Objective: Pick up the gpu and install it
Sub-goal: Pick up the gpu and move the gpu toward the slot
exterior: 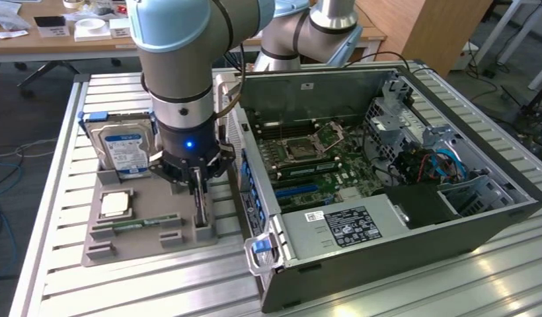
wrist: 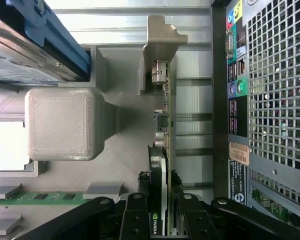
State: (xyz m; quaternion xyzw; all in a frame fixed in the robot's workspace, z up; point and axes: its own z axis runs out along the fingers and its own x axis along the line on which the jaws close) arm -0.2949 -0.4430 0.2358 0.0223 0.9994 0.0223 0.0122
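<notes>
The gpu (exterior: pixel 201 210) is a thin dark card standing on edge in the slot along the grey tray's (exterior: pixel 139 246) side nearest the computer. My gripper (exterior: pixel 196 183) points straight down onto it. In the wrist view the gpu (wrist: pixel 165 125) runs away from the camera with its far end still in the grey end post (wrist: pixel 160 45). My gripper (wrist: pixel 160 197) is shut on the gpu, with one black finger (wrist: pixel 141 186) pressed against each face of the card.
On the same tray lie a hard drive (exterior: pixel 121 148) with a blue-white label, a square processor (exterior: pixel 115 203) and a green memory stick (exterior: pixel 134 224). The open computer case (exterior: pixel 482 218) lies at the exterior view's right, its motherboard (exterior: pixel 315 165) exposed. The case's rear panel (wrist: pixel 270 100) stands close beside the card.
</notes>
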